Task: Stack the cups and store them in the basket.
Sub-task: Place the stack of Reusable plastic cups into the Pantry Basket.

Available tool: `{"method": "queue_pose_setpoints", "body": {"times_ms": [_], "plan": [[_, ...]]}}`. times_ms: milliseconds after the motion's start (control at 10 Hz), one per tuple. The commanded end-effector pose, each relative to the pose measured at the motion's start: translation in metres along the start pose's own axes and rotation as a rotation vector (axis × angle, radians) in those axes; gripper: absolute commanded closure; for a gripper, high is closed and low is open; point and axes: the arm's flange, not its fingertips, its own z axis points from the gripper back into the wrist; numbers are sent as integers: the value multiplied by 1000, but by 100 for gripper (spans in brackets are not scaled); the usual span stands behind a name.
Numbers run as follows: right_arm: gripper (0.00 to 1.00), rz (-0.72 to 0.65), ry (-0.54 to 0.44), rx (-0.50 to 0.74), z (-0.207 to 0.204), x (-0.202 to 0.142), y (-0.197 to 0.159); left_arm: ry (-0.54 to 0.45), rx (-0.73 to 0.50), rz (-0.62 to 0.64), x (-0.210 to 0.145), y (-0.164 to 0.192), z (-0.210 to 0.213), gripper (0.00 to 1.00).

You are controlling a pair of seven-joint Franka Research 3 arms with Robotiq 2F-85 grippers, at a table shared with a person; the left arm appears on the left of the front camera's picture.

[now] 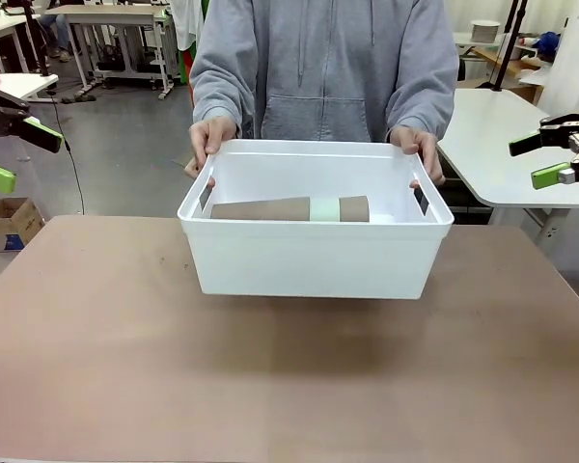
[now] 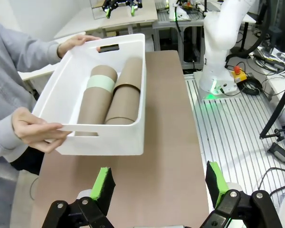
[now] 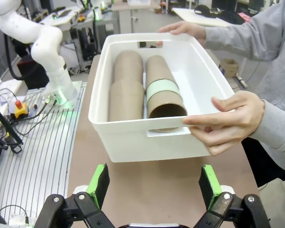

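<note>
Table (image 1: 289, 386): brown top, bare.

Basket (image 1: 314, 256): white plastic bin, held up above table toward 12 o'clock edge. Held at both short ends by person's hands (image 1: 212, 140), fingers over rim by the slot handles. Judged stiff, smooth-walled, light even loaded; prob. slippery on flat walls, so best taken by rolled rim or handle cut-outs, not by the sides.

Cups (image 3: 147, 90): lay lengthwise inside basket in two nested stacks, side by side, touching. One stack all tan; other stack tan w/ mint green cup (image 3: 160, 89) showing as a band partway along. Exact count per stack can't be told. Judged light, rigid, matte, so decent friction; round, so liable to roll if basket tipped. Best grip across the body or at open rim.

Left gripper (image 1: 0, 154): off table at 9 o'clock, raised, jaws spread wide, nothing held. Green pads (image 2: 102, 185) well apart in left wrist view.

Right gripper (image 1: 550, 159): off table at 3 o'clock, raised, jaws also wide, empty.

Task judged done or nearly so.
</note>
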Motion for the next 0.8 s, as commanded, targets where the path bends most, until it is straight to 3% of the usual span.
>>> {"method": "queue_pose_setpoints", "body": {"times_ms": [0, 700], "plan": [[0, -1, -26, -4, 0, 3, 0, -14, -2, -3, 4, -1, 1, 0], [0, -1, -26, -4, 0, 3, 0, -14, -2, -3, 4, -1, 1, 0]]}}
